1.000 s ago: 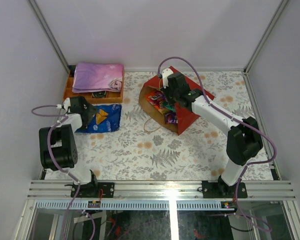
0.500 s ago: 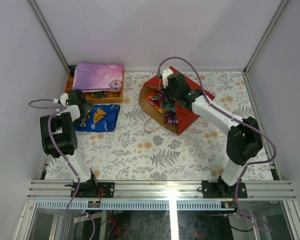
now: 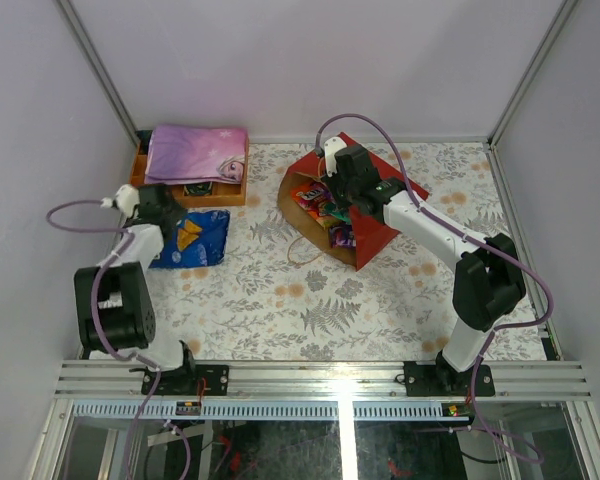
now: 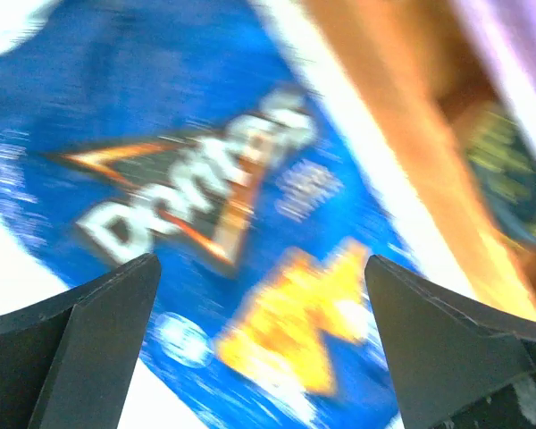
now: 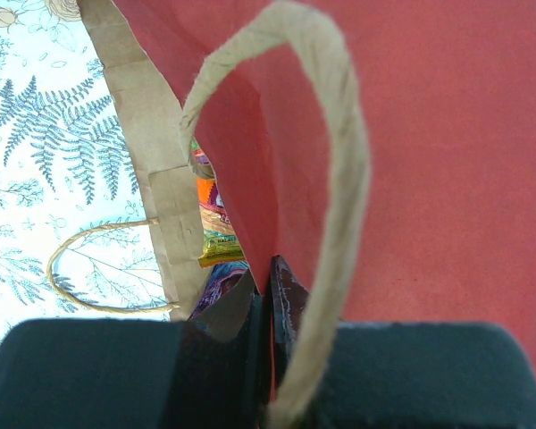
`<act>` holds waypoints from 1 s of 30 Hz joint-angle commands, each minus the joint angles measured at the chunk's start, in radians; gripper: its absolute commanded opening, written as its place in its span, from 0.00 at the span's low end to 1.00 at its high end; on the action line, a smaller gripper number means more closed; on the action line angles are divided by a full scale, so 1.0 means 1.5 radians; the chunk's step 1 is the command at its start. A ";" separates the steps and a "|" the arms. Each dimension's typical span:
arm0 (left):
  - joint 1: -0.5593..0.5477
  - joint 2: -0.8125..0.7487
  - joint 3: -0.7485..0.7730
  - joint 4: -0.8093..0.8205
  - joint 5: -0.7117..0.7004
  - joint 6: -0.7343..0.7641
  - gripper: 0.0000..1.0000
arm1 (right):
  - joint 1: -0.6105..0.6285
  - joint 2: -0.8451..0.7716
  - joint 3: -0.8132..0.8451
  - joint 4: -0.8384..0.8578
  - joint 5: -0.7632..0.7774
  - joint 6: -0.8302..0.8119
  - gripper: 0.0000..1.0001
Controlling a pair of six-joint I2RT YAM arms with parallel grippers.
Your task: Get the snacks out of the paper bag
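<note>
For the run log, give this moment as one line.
left gripper open over Doritos bag | right gripper shut on paper bag | packets inside it

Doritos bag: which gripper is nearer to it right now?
Left. The left gripper is right above the Doritos bag, jaws open. The right gripper is across the table, jaws shut on the paper bag wall.

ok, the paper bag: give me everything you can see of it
The paper bag is large, red outside and brown kraft inside, with thin string handles. It lies on its side on the floral table, right of centre, with its open mouth facing left and toward the arms. Colourful snacks show inside. One handle loop rests on the table in front of the mouth. The right gripper is shut on the upper wall at the rim.
</note>
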 commanded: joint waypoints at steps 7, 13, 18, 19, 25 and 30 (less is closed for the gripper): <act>-0.334 0.003 0.144 -0.064 -0.097 0.081 1.00 | 0.004 -0.027 0.047 0.004 -0.030 0.006 0.09; -0.334 0.029 0.075 0.047 -0.024 0.117 1.00 | 0.003 -0.031 0.044 0.009 -0.037 0.013 0.09; -0.335 0.068 0.074 0.075 -0.012 0.127 1.00 | 0.004 -0.023 0.048 0.000 -0.038 0.014 0.09; -0.334 0.075 0.073 0.079 -0.007 0.125 1.00 | 0.004 -0.023 0.046 0.000 -0.036 0.014 0.08; -0.335 0.101 0.024 0.120 0.062 0.081 0.99 | 0.004 -0.025 0.046 -0.004 -0.029 0.012 0.08; -0.352 0.059 -0.007 0.126 0.067 0.063 0.98 | 0.004 -0.020 0.050 0.000 -0.035 0.017 0.08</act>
